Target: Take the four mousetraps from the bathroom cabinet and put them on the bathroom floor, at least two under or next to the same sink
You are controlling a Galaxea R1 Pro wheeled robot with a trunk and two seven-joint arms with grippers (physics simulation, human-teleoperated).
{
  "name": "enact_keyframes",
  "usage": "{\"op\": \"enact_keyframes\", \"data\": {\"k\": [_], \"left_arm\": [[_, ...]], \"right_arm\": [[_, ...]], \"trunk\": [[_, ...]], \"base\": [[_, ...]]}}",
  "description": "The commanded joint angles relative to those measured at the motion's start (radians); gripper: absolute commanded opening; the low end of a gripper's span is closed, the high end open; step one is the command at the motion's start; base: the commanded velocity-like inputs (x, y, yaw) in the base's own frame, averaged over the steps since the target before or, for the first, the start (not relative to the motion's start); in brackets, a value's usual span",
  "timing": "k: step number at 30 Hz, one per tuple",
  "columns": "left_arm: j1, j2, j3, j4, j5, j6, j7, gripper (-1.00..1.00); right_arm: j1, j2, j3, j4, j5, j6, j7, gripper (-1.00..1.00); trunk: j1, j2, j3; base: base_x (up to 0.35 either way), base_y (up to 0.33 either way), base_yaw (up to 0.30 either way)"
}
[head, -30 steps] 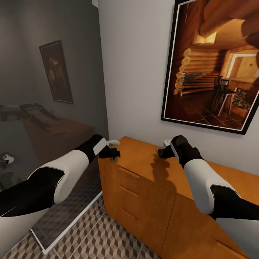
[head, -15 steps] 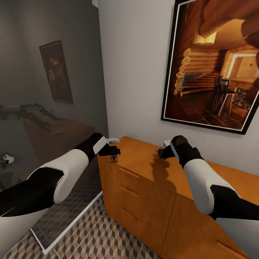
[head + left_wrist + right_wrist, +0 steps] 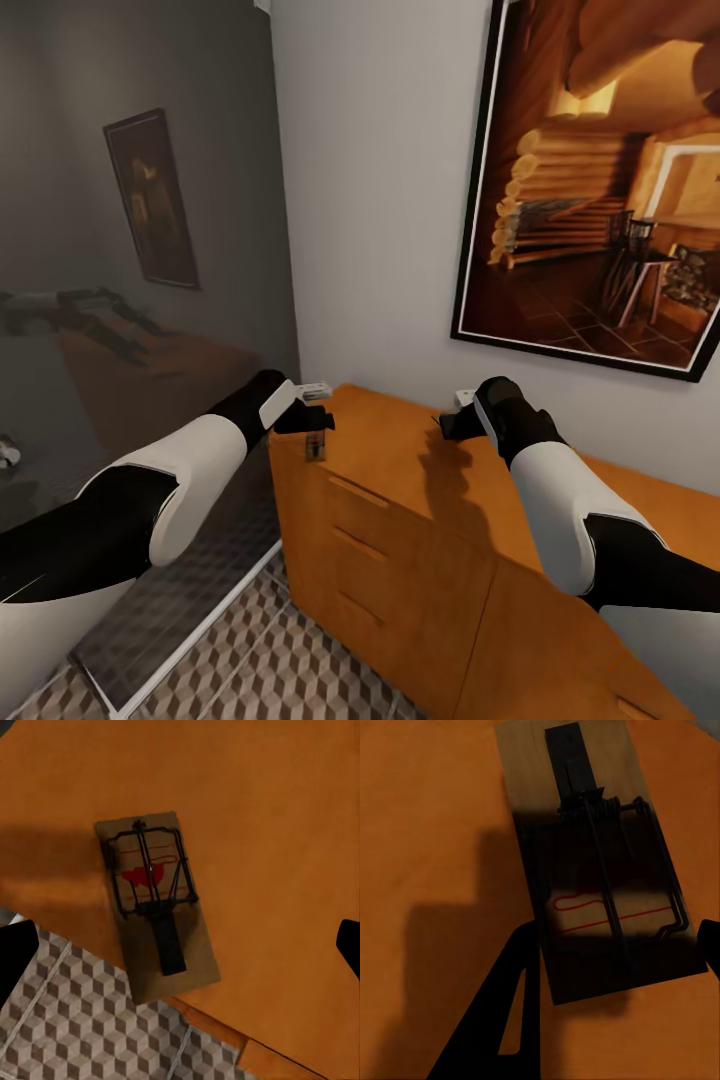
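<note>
A mousetrap point(image 3: 157, 911) lies flat at the front edge of the cabinet point(image 3: 420, 500) top, poking out over the tiled floor point(image 3: 270, 660). The left gripper point(image 3: 316, 424), mid-frame, hovers over it with fingers wide. The right gripper point(image 3: 447, 424) holds another mousetrap point(image 3: 596, 859) between its fingers.

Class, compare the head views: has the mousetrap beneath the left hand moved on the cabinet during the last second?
No. The mousetrap stays at the cabinet's front-left edge; the whole picture shifted slightly because the camera moved.
</note>
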Motion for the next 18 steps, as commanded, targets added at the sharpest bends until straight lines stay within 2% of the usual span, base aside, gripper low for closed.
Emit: {"op": "enact_keyframes", "data": {"k": [1,6,18], "left_arm": [[0.000,0.000,-0.005,-0.002,0.011,0.004,0.008,1.00],[0.000,-0.001,-0.006,0.000,0.012,0.004,0.009,1.00],[0.000,-0.003,-0.005,0.013,0.018,0.006,0.010,1.00]], "right_arm": [[-0.001,0.001,-0.008,-0.001,0.009,0.003,0.006,-1.00],[-0.001,0.002,-0.008,-0.001,0.009,0.003,0.006,-1.00],[-0.001,0.001,-0.008,-0.001,0.011,0.003,0.006,-1.00]], "trunk": [[0.000,-0.001,-0.001],[0.000,-0.001,-0.001],[0.000,-0.001,-0.001]], "base": [[0.284,0.000,0.000],[0.179,0.000,0.000],[0.022,0.000,0.000]]}}
